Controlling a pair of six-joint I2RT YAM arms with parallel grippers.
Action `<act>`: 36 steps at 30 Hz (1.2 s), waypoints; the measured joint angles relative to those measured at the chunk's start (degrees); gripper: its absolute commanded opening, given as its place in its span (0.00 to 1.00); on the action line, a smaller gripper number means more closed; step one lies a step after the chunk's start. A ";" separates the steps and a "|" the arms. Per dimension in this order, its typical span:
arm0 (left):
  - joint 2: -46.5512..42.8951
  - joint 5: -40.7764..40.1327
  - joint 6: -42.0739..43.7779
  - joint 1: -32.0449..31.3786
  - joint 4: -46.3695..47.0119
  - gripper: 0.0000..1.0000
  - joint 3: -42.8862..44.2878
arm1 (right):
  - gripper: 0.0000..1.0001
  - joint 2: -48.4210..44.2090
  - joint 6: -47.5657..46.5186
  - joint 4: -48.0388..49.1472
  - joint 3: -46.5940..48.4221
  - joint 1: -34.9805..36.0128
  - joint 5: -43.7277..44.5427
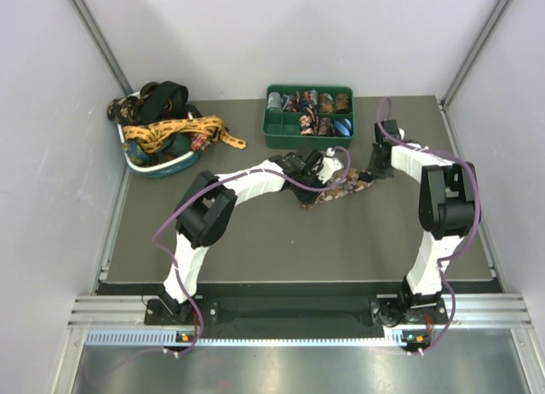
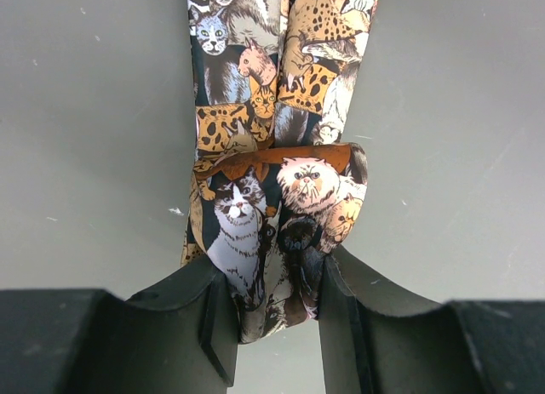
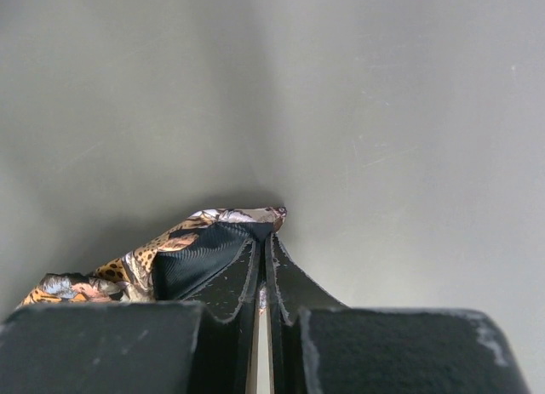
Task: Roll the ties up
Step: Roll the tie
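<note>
A cat-print tie (image 2: 255, 113) lies stretched across the middle of the grey tabletop (image 1: 255, 241), held at both ends. The left claw (image 2: 272, 305) grips its folded-over end between 2 partly spread fingers, the fabric bunched between them. The right claw (image 3: 266, 241) is pinched closed on the tie's other tip. Behind them a green tray (image 1: 271, 139) holds rolled ties (image 1: 308, 100) in its compartments. At the far left, loose ties (image 1: 170, 126) are piled in a basket (image 1: 162, 168).
</note>
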 measured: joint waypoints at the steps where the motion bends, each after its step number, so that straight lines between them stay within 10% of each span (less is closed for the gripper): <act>1: 0.00 -0.02 0.00 0.00 0.07 0.30 -0.02 | 0.11 0.00 0.00 -0.02 0.00 0.00 -0.04; 7: -0.22 -0.15 -0.04 0.02 0.96 0.31 -0.85 | 0.57 -1.11 0.15 2.36 -1.92 -1.14 0.68; 20: -0.48 -0.85 -0.13 0.02 1.01 0.31 -1.29 | 0.56 -23.67 1.60 11.63 -18.86 -2.32 -8.59; 24: -0.48 -0.87 -0.22 0.02 1.01 0.30 -1.29 | 0.29 -24.30 2.03 12.17 -19.47 -2.93 -11.47; 36: -0.50 -0.87 -0.22 0.02 1.03 0.31 -1.40 | 0.06 -13.75 13.25 35.63 -26.12 0.15 -42.12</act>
